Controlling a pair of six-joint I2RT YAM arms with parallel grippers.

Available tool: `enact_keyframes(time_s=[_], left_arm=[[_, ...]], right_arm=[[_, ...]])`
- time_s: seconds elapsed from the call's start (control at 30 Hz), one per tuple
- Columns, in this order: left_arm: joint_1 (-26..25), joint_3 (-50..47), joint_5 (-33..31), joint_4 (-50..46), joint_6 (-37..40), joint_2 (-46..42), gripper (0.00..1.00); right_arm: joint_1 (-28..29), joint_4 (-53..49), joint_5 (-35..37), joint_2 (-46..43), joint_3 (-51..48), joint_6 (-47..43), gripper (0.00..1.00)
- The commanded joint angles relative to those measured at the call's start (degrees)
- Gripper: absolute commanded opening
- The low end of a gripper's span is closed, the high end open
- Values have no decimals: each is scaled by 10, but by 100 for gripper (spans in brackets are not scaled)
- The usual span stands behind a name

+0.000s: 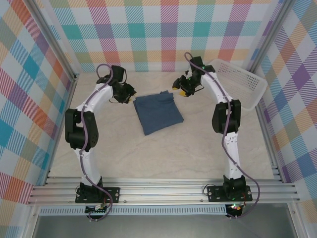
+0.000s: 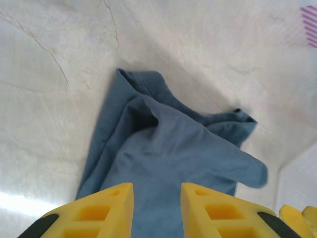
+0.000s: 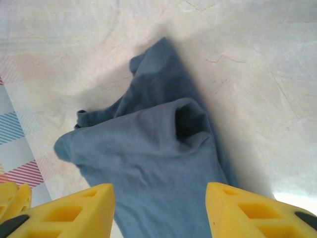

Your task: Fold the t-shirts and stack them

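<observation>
A dark teal-blue t-shirt (image 1: 157,113) lies folded into a rough rectangle in the middle of the table. My left gripper (image 1: 130,94) hovers at its far left corner, and my right gripper (image 1: 182,89) hovers off its far right corner. In the left wrist view the yellow fingers of the left gripper (image 2: 157,191) stand apart over the rumpled t-shirt (image 2: 168,148), with nothing between them. In the right wrist view the right gripper (image 3: 161,191) is half open above the t-shirt (image 3: 148,144). The cloth's far edge bunches into loose folds.
A white perforated basket (image 1: 242,82) sits tilted at the back right, close behind the right arm. Checked walls enclose the table on three sides. Bare tabletop (image 1: 163,153) stretches in front of the shirt.
</observation>
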Motion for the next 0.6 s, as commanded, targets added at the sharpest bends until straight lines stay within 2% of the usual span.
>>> enact_keyframes(time_s=[0.0,0.2,0.3,0.43,0.57], left_arm=[[-13,-19,19,35,-34,-5,30],[-66,71,40,21,-51,77,23],[-88,110,34,14,-59,113,21],[-97,135,36,14,-68,159,20],[-87,171,2,-28,-46,191,18]], right_arm=[[1,2,18,-6,2,-9,44],[10,50,3,17,-15,-6,20],[16,82,2,-13,-72,-3,10],[27,169,-3,-88,-216,13,8],[37,179,-7,-74,-234,21,7]])
